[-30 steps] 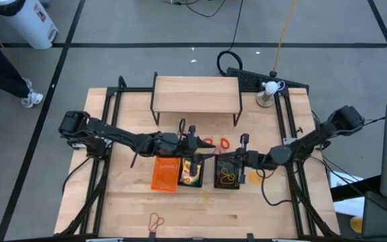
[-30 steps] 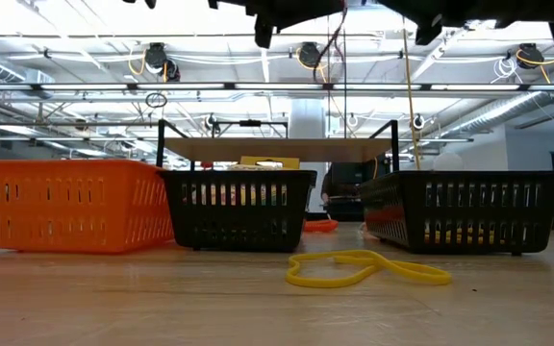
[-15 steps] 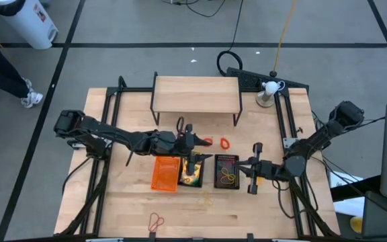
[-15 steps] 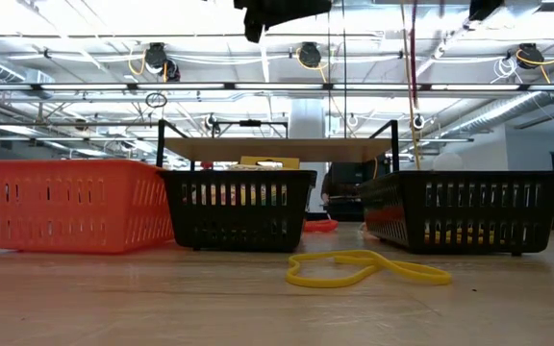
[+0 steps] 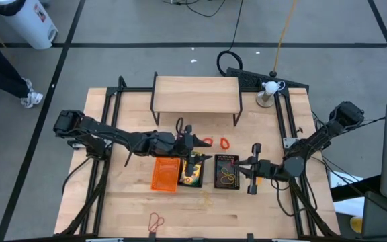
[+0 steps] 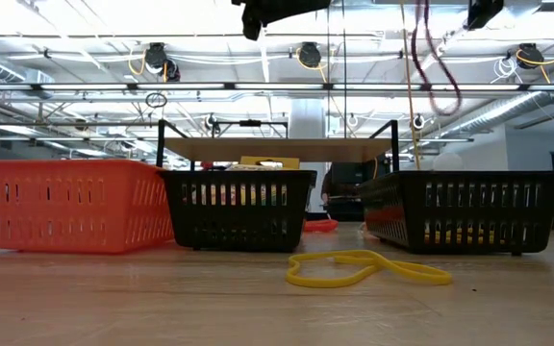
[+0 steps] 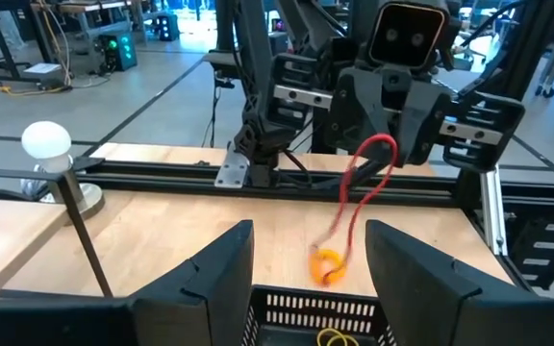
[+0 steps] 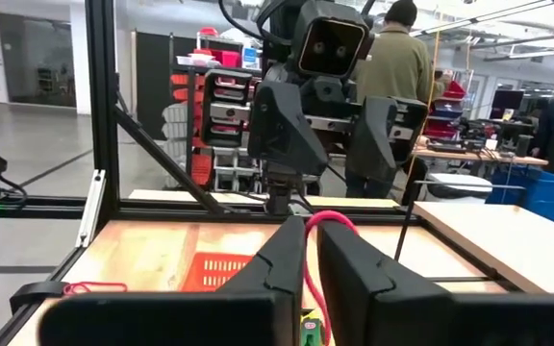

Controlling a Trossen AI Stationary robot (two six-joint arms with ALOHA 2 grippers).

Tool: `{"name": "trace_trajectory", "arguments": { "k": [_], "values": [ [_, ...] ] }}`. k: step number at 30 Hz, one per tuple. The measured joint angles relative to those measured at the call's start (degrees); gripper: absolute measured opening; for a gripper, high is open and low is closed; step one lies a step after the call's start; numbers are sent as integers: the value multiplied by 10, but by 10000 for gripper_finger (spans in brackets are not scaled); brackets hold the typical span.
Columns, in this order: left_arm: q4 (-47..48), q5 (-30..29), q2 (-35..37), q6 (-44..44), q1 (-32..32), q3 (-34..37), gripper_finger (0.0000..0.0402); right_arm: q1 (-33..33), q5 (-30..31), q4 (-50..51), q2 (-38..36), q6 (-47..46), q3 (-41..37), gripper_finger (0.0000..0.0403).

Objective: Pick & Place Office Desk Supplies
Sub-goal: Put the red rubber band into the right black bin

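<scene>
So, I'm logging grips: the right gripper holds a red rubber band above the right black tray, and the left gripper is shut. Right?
Not quite. The left gripper is open, its fingers standing well apart in the left wrist view. The rest holds: the right gripper pinches a red rubber band above the right black tray.

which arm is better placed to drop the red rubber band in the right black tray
Right. Its end effector already pinches the red rubber band, which dangles above the right black tray. The left end effector is open, empty, above the middle black tray.
</scene>
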State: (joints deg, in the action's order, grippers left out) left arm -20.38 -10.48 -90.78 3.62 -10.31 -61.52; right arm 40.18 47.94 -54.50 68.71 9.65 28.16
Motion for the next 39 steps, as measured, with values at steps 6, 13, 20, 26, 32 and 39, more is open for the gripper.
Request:
{"name": "trace_trajectory", "arguments": {
  "k": [6, 13, 20, 26, 32, 39],
  "values": [
    [1, 0, 0, 0, 0, 0, 202, 0, 0, 13, 0, -14, 0, 68],
    [11, 0, 0, 1, 0, 0, 202, 0, -1, 13, 0, -30, 0, 119],
    [14, 0, 0, 1, 0, 0, 202, 0, 0, 37, 0, -69, 0, 154],
    [15, 0, 0, 1, 0, 0, 202, -17, -4, 103, -1, -153, 0, 164],
    [18, 0, 0, 1, 0, 0, 202, -45, -69, 229, -2, -223, 38, 161],
    [25, 0, 0, 1, 0, 0, 202, -53, -77, 449, -2, -297, 115, 156]
  ]
}}
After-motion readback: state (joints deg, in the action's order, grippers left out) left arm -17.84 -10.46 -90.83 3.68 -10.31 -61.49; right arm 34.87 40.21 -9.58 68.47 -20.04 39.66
